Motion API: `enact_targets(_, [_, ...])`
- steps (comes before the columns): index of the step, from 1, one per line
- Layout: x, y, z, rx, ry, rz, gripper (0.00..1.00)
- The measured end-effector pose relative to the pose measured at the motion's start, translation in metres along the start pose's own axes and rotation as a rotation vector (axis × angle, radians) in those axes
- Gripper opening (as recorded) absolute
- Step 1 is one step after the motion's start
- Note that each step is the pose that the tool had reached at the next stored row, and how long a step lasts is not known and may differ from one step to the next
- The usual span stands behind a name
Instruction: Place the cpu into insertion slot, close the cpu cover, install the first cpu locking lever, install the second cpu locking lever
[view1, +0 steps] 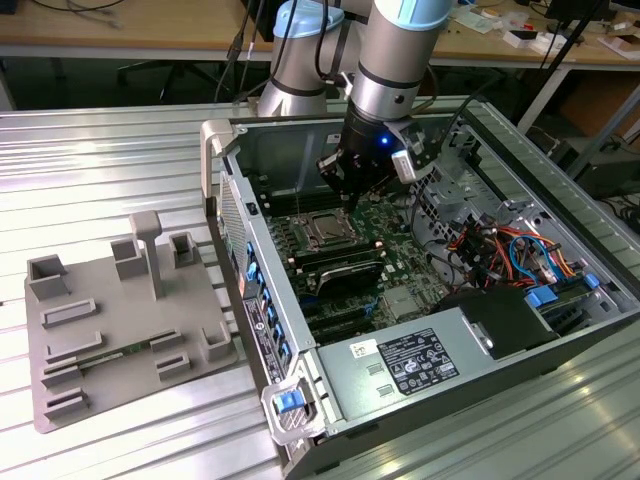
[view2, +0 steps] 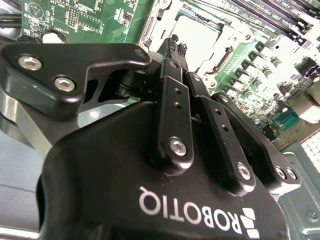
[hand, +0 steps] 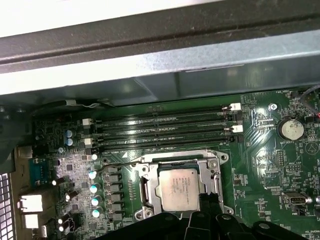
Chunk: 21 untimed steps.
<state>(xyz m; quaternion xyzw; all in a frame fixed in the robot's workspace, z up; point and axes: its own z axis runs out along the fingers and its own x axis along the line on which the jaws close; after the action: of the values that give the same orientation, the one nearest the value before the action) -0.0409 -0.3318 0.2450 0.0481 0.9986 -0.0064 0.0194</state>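
I hang inside the open pc case (view1: 560, 250), my gripper (view1: 345, 188) low over the green mainboard (hand: 260, 165), just on the far side of the insertion slot (view1: 306, 232). I'm clenched shut, and I see nothing held.

The cpu (hand: 180, 189) sits in the slot, silvery top up, square to the rim. The cpu cover (hand: 216, 172) looks to lie flat round it, w/ the chip showing thru the window. In the first wrist view my gripper (hand: 207, 212) is right at the chip's edge; can't tell if it touches. A thin wire lever (hand: 117, 166) runs out from one corner of the socket over the board.

Long black memory slots (hand: 160, 127) lie btwn socket and case wall. The grey power supply (view1: 400, 365) fills the case's near end. On the exterior view's left, close beside the case, a grey fixture tray (view1: 110, 330) rests on the ribbed metal table (view1: 100, 160).
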Motion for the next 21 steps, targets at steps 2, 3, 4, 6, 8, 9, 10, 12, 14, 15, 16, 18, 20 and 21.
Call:
enact_targets(2, [0.0,0.0,0.0,-0.0002,-0.0001,-0.004,0.11])
enact_targets(3, [0.0,0.0,0.0,-0.0004,-0.0001,-0.007,0.11])
enact_targets(4, [0.0,0.0,0.0,-0.0005,-0.0001,-0.009,0.11])
enact_targets(6, [0.0,0.0,0.0,-0.0006,-0.0002,-0.013,0.11])
enact_targets(8, [0.0,0.0,0.0,-0.0008,-0.0002,-0.02,0.11])
enact_targets(9, [0.0,0.0,0.0,-0.001,-0.0002,-0.023,0.11])
enact_targets(10, [0.0,0.0,0.0,-0.001,-0.0003,-0.026,0.11])
enact_targets(12, [0.0,0.0,0.0,-0.0012,-0.0004,-0.03,0.11])
enact_targets(14, [0.0,0.0,0.0,-0.0014,-0.0004,-0.034,0.11])
enact_targets(15, [0.0,0.0,0.0,-0.0016,-0.0004,-0.038,0.11])
enact_targets(16, [0.0,0.0,0.0,-0.0016,-0.0004,-0.04,0.11])
enact_targets(18, [0.0,0.0,0.0,-0.0018,-0.0005,-0.044,0.11])
enact_targets(20, [0.0,0.0,0.0,-0.002,-0.0006,-0.049,0.11])
enact_targets(21, [0.0,0.0,0.0,-0.0021,-0.0006,-0.051,0.11])
